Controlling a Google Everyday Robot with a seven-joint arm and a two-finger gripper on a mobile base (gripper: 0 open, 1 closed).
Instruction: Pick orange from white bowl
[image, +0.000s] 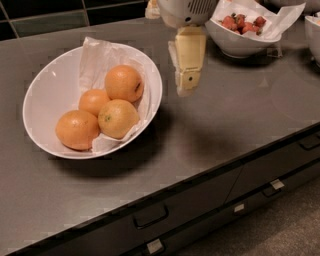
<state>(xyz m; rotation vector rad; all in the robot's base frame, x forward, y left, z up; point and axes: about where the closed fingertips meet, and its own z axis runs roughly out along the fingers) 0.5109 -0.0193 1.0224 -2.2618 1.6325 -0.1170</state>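
The white bowl (47, 95) stands on the left of the dark counter, lined with crinkled white paper. Several oranges lie in it. The orange (123, 82) with a short dark streak is the rear right one, near the bowl's right rim. A smaller deeper-orange one (93, 101) lies to its left. One with a tiny dark dot (118, 118) lies in front of it. My gripper (186, 86) hangs down from the top of the view, just right of the bowl's rim and above the counter, apart from the orange and holding nothing.
A smaller white bowl of red fruit (239, 31) on paper stands behind and right of the gripper. Another white bowl (315, 30) is cut off at the right edge. The counter's front edge runs diagonally, with drawers and handles (150, 216) below.
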